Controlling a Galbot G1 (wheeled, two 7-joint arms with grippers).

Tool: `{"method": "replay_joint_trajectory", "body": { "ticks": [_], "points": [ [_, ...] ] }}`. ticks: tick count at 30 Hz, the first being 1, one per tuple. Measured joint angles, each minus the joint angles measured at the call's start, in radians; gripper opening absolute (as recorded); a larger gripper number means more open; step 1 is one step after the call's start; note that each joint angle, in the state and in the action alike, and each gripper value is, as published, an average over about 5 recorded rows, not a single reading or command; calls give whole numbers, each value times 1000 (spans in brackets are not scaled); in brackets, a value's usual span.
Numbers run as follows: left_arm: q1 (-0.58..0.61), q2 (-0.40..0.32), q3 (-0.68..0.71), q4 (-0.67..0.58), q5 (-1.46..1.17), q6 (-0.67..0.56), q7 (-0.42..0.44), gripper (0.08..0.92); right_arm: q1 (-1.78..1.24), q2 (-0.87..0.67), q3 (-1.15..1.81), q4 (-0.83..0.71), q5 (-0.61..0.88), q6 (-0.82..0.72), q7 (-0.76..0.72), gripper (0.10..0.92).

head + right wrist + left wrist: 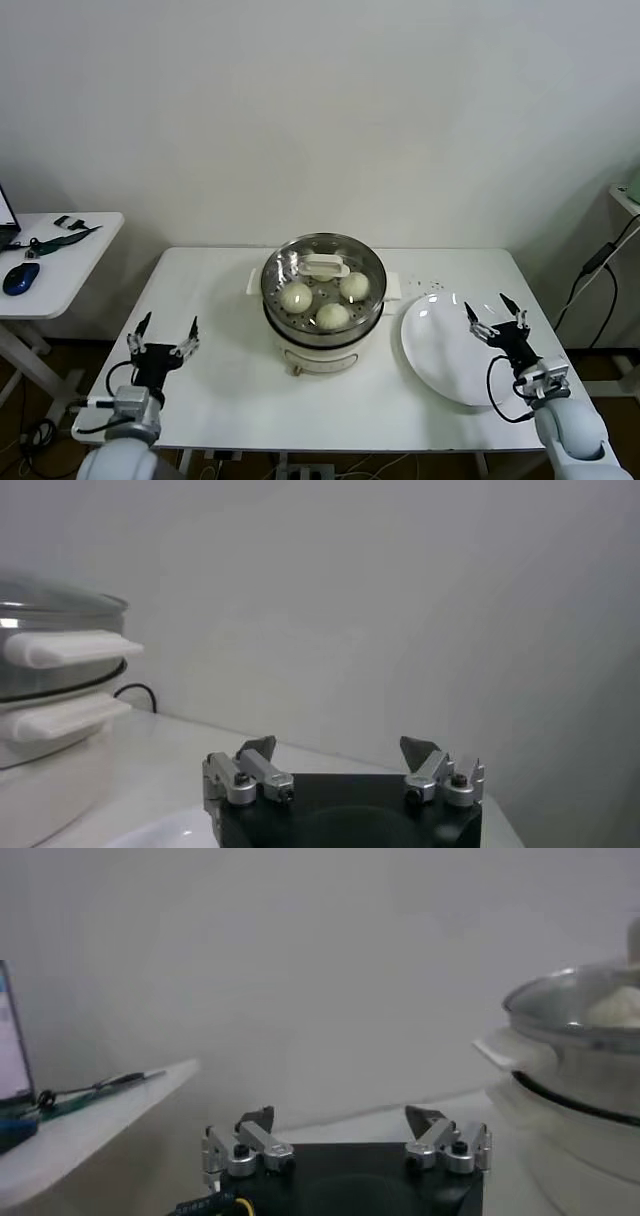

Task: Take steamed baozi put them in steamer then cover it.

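Observation:
The steamer (276, 312), a shiny steel basket on a cream-white cooker base, stands mid-table. Three cream-white baozi (296, 296) show through the clear glass cover (345, 258), which sits on the basket with its white handle (325, 266) on top. My left gripper (167, 330) is open and empty at the table's front left. My right gripper (497, 308) is open and empty over the white plate's right side. The covered steamer also shows in the left wrist view (580, 1063) and in the right wrist view (55, 675).
An empty flat white plate (445, 345) lies right of the steamer. A side table (60, 262) at the far left holds a blue mouse (20, 277) and small items. A dark cable (590, 275) hangs at the right.

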Motion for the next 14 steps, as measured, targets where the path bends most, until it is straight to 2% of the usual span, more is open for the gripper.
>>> {"method": "replay_joint_trajectory", "body": {
  "ticks": [14],
  "points": [
    [39, -37, -65, 25, -86, -135, 17, 823, -10, 5, -1, 11, 0, 7, 0, 823]
  ]
}}
